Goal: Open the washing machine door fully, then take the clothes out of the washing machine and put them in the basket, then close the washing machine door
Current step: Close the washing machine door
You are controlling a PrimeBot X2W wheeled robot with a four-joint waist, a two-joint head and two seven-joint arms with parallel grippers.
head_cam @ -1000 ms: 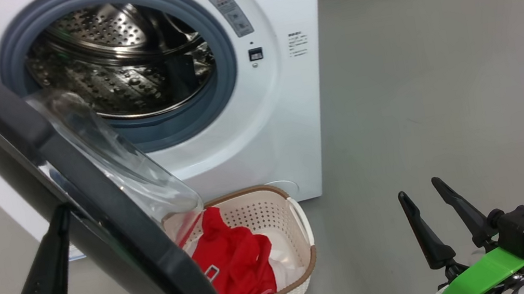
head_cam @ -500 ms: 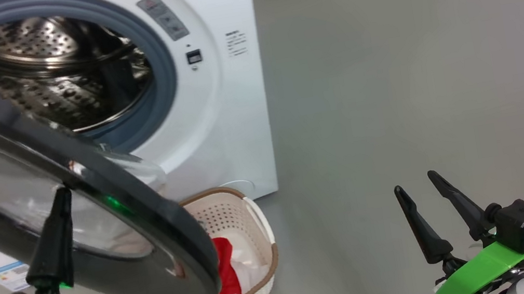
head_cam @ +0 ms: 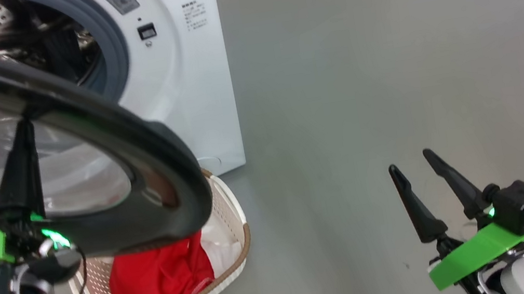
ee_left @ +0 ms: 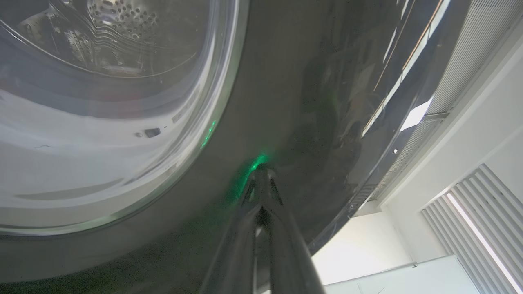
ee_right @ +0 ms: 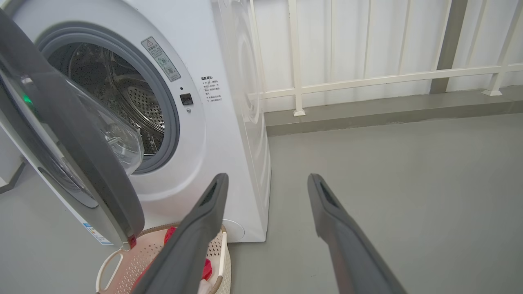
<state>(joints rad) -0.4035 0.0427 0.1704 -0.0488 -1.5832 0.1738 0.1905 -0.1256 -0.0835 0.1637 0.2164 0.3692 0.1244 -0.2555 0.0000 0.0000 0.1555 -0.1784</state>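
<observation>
A: Why do we hold the left gripper (head_cam: 25, 129) with its fingers pressed together against the washing machine door (head_cam: 152, 148)?

B: We judge that 2 closed fingers make 1 stiff point for pushing the glossy rim. In the left wrist view the tip meets it. The clothes (head_cam: 157, 279) lie in the basket (head_cam: 232, 209) at lower left, so closing the door is the step left.

A: And the right gripper (head_cam: 409, 161)?

B: Its fingers are spread and hold nothing. We park it at lower right over the floor (head_cam: 361, 73), well apart from the door's swing.

A: What differs from 1 second ago?

B: Our head camera has turned, so the washing machine (head_cam: 194, 84) now sits at upper left. The door shows us more of its face and covers more of the drum mouth and the basket.
</observation>
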